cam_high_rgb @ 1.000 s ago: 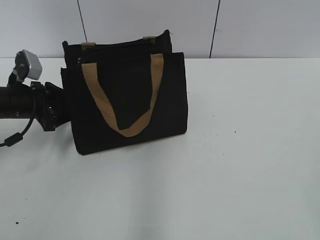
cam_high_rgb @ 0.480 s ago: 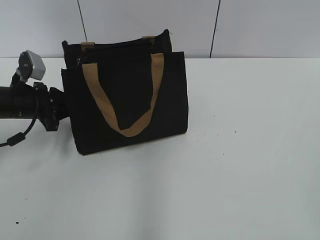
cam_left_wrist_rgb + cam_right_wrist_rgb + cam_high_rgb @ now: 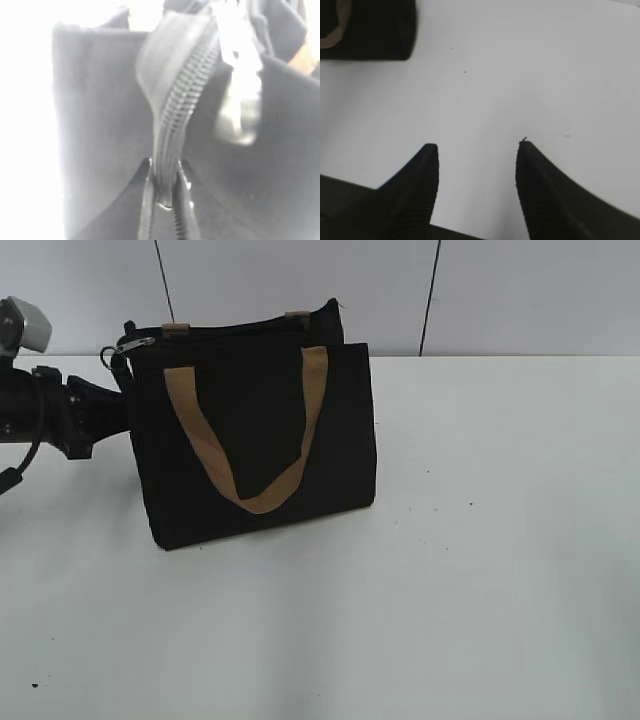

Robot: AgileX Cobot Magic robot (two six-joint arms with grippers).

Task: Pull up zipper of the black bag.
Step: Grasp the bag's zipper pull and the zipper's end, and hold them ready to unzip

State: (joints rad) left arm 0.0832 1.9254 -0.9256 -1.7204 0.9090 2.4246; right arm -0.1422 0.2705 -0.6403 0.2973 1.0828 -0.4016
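Zipper [image 3: 128, 346] pull sits at the top left corner of the black bag [image 3: 255, 430], its silver ring poking out to the left. Bag stands upright on the white table [image 3: 480, 570], one tan handle [image 3: 250, 430] drooping down the front panel. Left claw [image 3: 164, 197] is clenched on the black zip line [image 3: 182, 95] at the bag's left end, silver tab blurry just beside it. Right claw [image 3: 476, 155] hangs released over bare table, well apart from the bag.
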